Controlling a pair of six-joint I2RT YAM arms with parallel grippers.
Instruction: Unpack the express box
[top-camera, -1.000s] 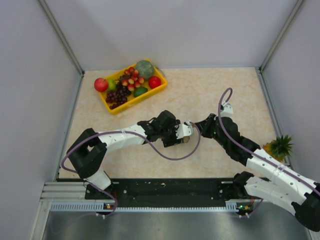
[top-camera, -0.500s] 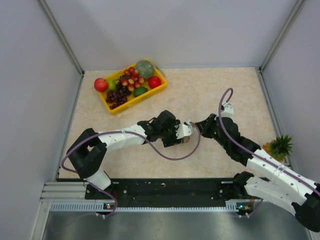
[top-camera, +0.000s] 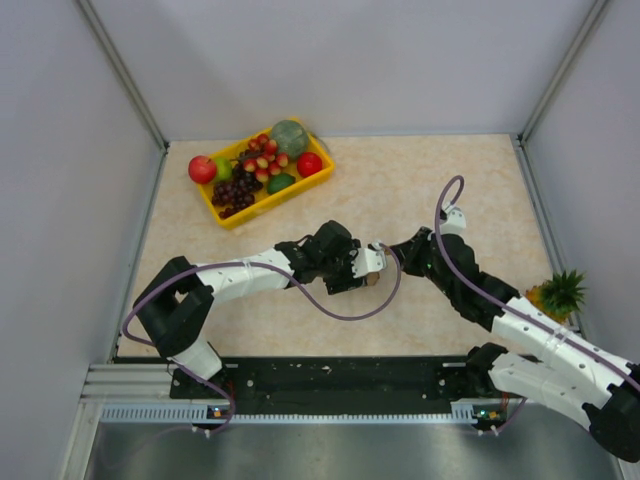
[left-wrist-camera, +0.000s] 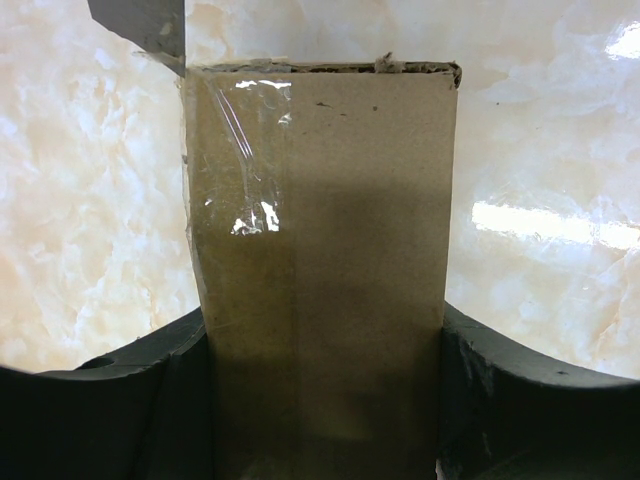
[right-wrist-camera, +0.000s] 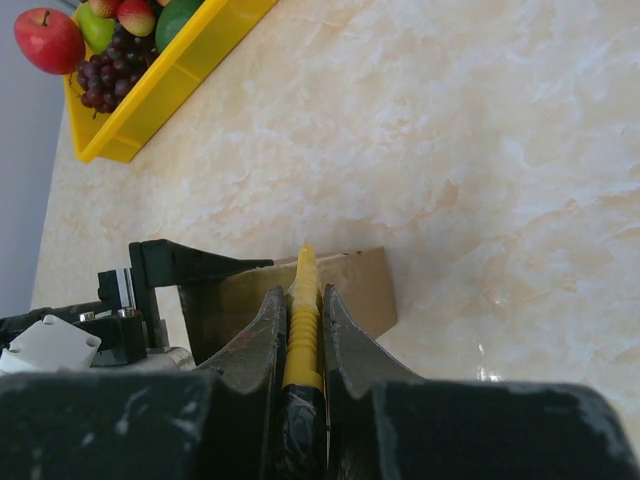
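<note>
The express box (left-wrist-camera: 320, 200) is plain brown cardboard with clear tape on its left side, and it stands on edge over the marble table. My left gripper (left-wrist-camera: 320, 335) is shut on it, one finger on each side. In the top view the box (top-camera: 373, 279) is mostly hidden under my left gripper (top-camera: 366, 266). My right gripper (right-wrist-camera: 302, 296) is shut on a yellow ribbed tool (right-wrist-camera: 301, 345). The tool's tip touches the top edge of the box (right-wrist-camera: 362, 288). In the top view my right gripper (top-camera: 396, 257) meets the left one at mid-table.
A yellow plastic tray (top-camera: 284, 196) of fruit stands at the back left and also shows in the right wrist view (right-wrist-camera: 168, 88). A small pineapple (top-camera: 556, 294) lies at the table's right edge, beside my right arm. Grey walls enclose the table.
</note>
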